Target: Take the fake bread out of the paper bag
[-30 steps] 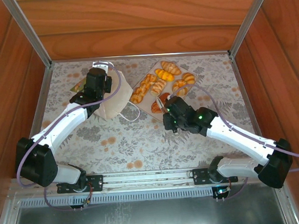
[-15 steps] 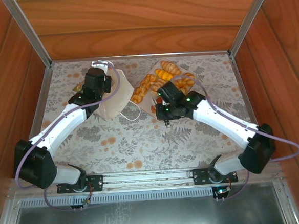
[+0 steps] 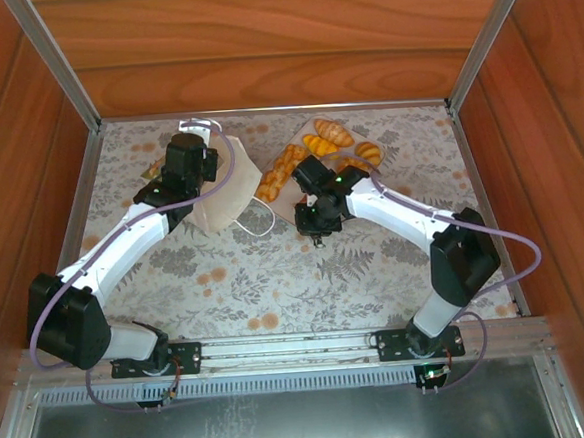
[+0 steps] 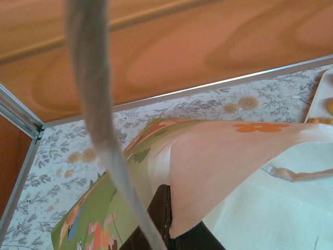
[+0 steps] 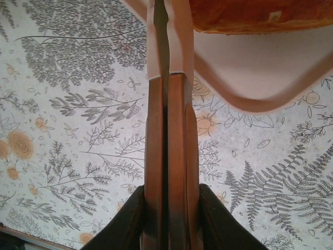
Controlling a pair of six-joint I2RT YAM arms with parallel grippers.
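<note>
The cream paper bag (image 3: 220,192) lies on its side at the back left, one cord handle (image 3: 257,223) trailing toward the tray. My left gripper (image 3: 190,164) is shut on the bag's upper paper edge. In the left wrist view its dark fingers (image 4: 162,216) pinch that sheet, with the bag's green printed side (image 4: 91,219) to the left and a blurred cord (image 4: 99,120) in front. The bag's inside is hidden. Several golden pastries (image 3: 331,132) lie on the pink tray (image 3: 281,202). My right gripper (image 3: 313,217) is shut on a pair of tongs at the tray's near corner, their tips by a pastry (image 5: 260,15).
The floral tablecloth (image 3: 266,281) covers the table between the arms. Wooden walls and metal rails (image 3: 264,112) close the back and both sides. In the left wrist view the tray's corner (image 4: 321,99) sits just right of the bag.
The right arm has swung left and toward the back, lowering its gripper by the tray's near corner. The left arm and the bag have stayed put.
</note>
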